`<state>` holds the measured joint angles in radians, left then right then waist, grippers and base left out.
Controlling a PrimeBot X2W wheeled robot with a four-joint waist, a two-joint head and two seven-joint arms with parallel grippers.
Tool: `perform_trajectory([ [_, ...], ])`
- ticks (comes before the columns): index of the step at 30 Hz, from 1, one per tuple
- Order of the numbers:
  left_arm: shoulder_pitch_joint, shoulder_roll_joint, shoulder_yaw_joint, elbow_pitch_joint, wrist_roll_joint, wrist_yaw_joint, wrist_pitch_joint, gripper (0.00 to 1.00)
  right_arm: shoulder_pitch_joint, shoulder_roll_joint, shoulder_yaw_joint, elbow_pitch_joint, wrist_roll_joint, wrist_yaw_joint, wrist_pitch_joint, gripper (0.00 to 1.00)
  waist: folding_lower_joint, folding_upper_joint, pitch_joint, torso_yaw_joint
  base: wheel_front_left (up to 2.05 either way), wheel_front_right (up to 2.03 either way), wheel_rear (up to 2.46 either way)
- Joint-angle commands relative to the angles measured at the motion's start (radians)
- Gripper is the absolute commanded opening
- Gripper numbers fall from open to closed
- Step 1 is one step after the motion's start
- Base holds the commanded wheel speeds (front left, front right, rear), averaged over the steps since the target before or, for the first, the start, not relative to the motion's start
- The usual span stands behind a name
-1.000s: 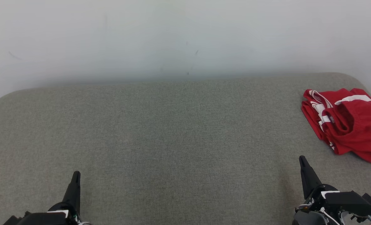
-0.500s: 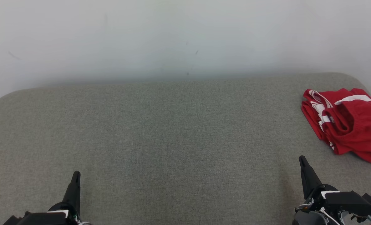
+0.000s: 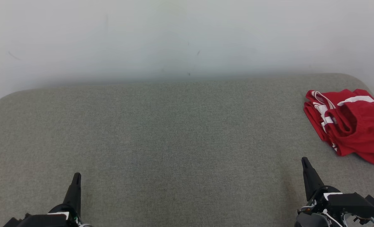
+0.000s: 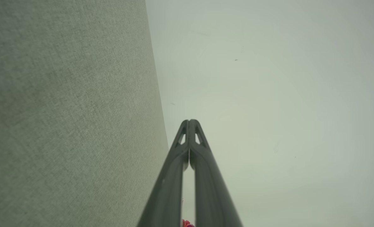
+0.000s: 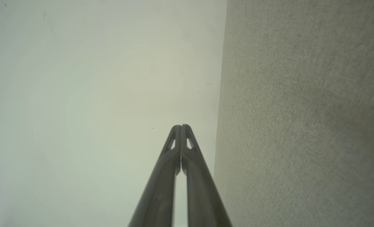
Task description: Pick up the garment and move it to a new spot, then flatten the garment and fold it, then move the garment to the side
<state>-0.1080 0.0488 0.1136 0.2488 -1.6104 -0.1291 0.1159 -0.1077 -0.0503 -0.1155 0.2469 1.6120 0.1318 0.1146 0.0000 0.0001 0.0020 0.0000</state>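
The garment (image 3: 351,124) is red with white stripes and lies bunched up at the far right of the grey fabric surface (image 3: 174,132). My left gripper (image 3: 76,176) rests at the lower left, shut and holding nothing. At the lower right my right gripper (image 3: 305,161) is also shut and empty, well short of the garment's near edge. In the left wrist view the left gripper (image 4: 189,121) has its fingertips pressed together, pointing at the pale wall. The right gripper (image 5: 181,126) in the right wrist view is shut the same way. A sliver of red shows at the bottom between the left fingers (image 4: 187,223).
A pale wall (image 3: 187,37) rises behind the surface. The surface has rounded far corners, and its right edge runs close by the garment. Wide grey fabric stretches from the centre to the left.
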Motion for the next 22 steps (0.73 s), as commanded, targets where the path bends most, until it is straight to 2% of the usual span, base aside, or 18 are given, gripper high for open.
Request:
perform_trajectory([
  [1,-0.008,0.003,0.003,-0.003,-0.004,-0.003,0.001,0.00,-0.007,0.000,0.000,-0.002,0.001,-0.002,0.003,0.00,0.0000,-0.0001,0.000,0.000,0.00,0.00,0.00],
  [22,-0.008,0.003,0.003,-0.003,-0.004,-0.003,0.001,0.00,-0.007,0.000,0.000,-0.002,0.001,-0.002,0.003,0.00,0.0000,-0.0001,0.000,0.000,0.00,0.00,0.00],
])
